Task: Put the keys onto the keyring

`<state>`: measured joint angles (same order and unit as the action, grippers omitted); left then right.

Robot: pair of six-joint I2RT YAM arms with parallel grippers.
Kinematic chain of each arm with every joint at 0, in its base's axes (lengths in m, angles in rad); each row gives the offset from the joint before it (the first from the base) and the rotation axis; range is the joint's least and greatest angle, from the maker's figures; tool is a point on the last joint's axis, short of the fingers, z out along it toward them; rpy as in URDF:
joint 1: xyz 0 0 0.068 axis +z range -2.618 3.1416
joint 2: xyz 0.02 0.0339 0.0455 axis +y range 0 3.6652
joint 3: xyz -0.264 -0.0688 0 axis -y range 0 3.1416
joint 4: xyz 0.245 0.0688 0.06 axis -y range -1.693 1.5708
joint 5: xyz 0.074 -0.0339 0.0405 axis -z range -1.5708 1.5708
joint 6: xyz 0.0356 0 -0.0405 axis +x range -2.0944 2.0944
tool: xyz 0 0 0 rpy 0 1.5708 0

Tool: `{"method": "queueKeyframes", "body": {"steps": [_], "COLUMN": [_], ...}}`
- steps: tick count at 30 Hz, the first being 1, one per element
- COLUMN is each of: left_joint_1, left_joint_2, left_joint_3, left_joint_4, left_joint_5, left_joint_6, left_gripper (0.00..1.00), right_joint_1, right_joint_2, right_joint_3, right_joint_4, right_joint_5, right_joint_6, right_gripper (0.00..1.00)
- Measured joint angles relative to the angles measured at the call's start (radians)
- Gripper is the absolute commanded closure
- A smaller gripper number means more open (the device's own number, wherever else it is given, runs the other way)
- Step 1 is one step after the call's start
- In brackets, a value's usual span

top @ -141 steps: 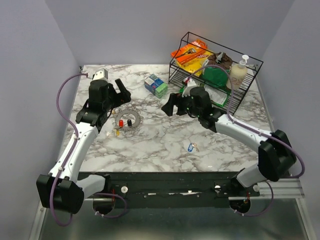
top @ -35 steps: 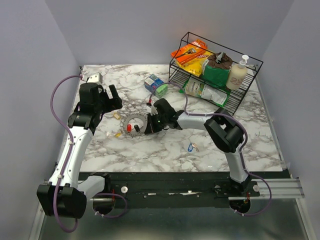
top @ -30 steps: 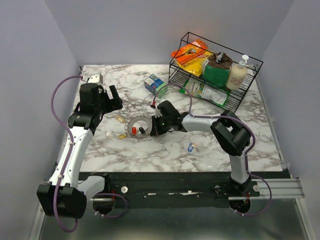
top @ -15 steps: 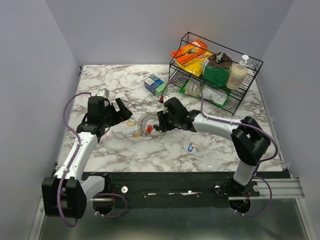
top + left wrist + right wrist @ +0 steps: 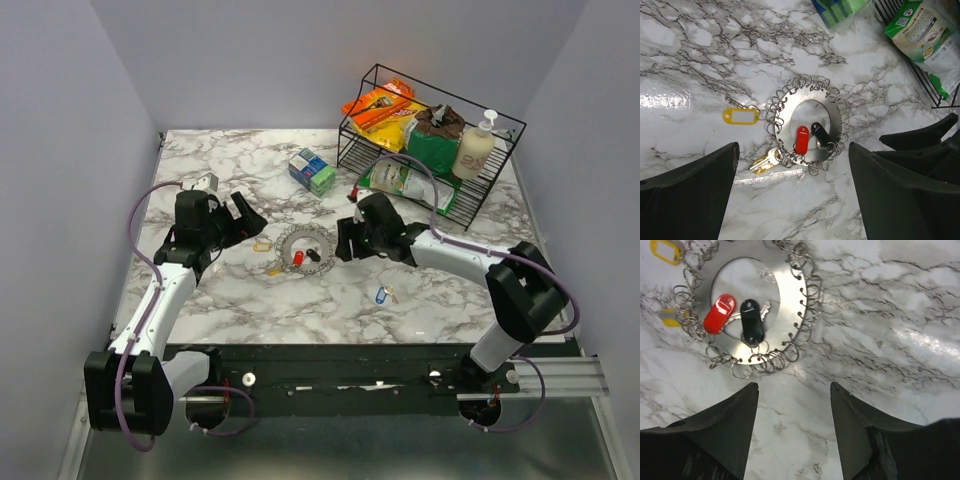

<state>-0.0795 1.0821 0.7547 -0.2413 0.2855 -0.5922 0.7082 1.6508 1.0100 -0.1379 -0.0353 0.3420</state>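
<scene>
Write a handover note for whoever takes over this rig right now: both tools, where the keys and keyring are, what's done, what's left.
Left tool: open, empty, hovering left of the keyring.
Right tool: open, empty, just right of it.
Red key and black key lie in the ring's middle; yellow key tag and a brass key sit at its left edge. Whether any are threaded is unclear.
Left to do: blue key, lying loose, apart from the ring.

Red, blk keys [image 5: 801,140] inside flat keyring [image 5: 783,120]
</scene>
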Motion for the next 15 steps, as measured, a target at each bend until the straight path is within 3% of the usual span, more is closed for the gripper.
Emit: {"method": "queueKeyframes", "body": {"steps": [7, 15], "left_joint_1": [0.000, -0.001], "left_joint_2": [0.000, 0.021], "left_joint_3": [-0.015, -0.032], "left_joint_4": [0.023, 0.071], "left_joint_5": [0.011, 0.039], "left_joint_6": [-0.011, -0.044], "left_gripper": [0.01, 0.01], "right_joint_1": [-0.132, -0.140], "right_joint_2": [-0.061, -0.075], "right_joint_3": [-0.085, -0.151], "right_joint_4": [0.082, 0.220], "right_joint_5": [-0.150, -0.317], "right_joint_6": [0.034, 0.043], "right_gripper": [0.33, 0.33]}}
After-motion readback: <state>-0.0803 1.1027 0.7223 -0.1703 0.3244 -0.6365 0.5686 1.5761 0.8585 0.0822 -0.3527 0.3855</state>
